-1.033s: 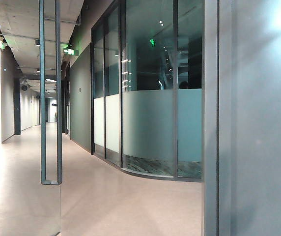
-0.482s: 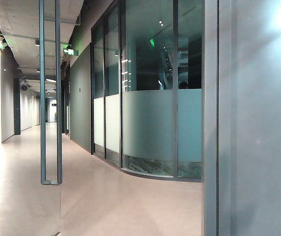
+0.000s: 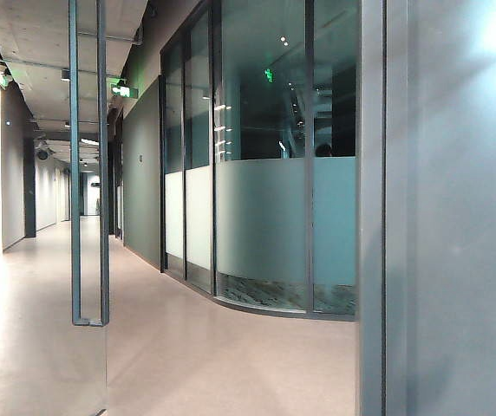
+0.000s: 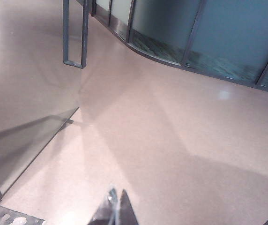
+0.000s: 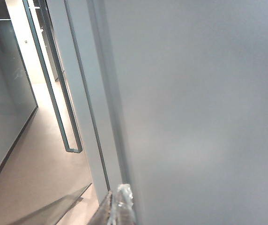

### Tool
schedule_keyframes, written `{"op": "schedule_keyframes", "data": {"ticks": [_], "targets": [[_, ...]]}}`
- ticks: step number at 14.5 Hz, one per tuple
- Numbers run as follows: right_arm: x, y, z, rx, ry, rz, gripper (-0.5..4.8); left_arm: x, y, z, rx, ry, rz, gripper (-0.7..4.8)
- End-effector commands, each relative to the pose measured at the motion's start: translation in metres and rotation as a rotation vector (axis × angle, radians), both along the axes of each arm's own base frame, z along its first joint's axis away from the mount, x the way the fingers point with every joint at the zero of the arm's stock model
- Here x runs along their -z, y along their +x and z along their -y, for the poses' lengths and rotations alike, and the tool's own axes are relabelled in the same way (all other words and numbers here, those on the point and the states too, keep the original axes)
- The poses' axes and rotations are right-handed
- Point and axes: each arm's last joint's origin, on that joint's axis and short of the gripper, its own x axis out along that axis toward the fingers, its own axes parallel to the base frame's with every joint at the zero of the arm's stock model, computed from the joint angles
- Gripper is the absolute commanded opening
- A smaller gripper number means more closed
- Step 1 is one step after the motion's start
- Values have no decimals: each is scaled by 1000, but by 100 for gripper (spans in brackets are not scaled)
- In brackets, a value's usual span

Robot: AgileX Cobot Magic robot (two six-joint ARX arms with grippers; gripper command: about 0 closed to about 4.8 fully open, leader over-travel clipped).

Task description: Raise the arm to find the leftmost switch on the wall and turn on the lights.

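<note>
Grey wall filling the right of the exterior view, plain and bare, no switch panel showing on it in any view; the leftmost switch presumably higher up or further along, out of sight, hence the need to raise an arm. Curved glass partition with a frosted band across its middle, closing off the far side of the corridor. Pale floor running deep down the corridor past it. Glass door standing open at the left edge, carrying a long vertical pull handle. Neither arm visible in the exterior view. Right gripper close against the grey wall near the door frame, tips wrapped in something clear, seemingly pressed together, probably so as to poke a switch with one blunt point. Left gripper hanging low over the floor, pointed nearly level and away from the wall, fingers closed to a narrow wedge, holding nothing, apparently parked out of the way.
</note>
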Motion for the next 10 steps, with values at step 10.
{"op": "schedule_keyframes", "data": {"ticks": [10], "targets": [[-2, -1, 0, -3, 0, 18, -1, -6, 0, 1, 57, 91, 57, -5]]}}
